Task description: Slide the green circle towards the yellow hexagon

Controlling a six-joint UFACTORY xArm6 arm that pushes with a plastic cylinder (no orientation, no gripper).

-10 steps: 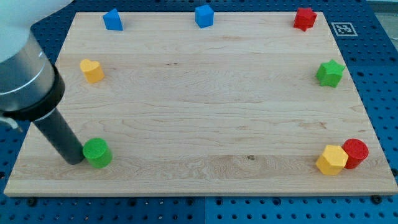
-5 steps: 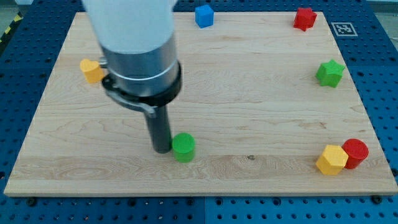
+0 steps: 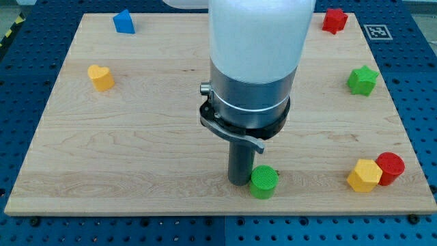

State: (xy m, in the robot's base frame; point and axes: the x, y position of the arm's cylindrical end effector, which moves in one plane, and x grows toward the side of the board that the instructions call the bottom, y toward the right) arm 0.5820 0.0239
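Note:
The green circle [image 3: 263, 182] lies near the board's bottom edge, right of centre. My tip [image 3: 238, 180] touches its left side. The yellow hexagon [image 3: 364, 175] sits near the bottom right corner, well to the right of the green circle, with a red circle [image 3: 391, 167] touching its right side.
A green star [image 3: 362, 80] is at the right edge and a red block [image 3: 334, 20] at the top right. A blue block [image 3: 123, 22] is at the top left and a yellow heart [image 3: 101, 77] at the left. The arm hides the top middle of the wooden board [image 3: 136, 137].
My tip and the green circle have slid to the right along the bottom of the board, from the bottom left to right of centre. The other blocks have not moved.

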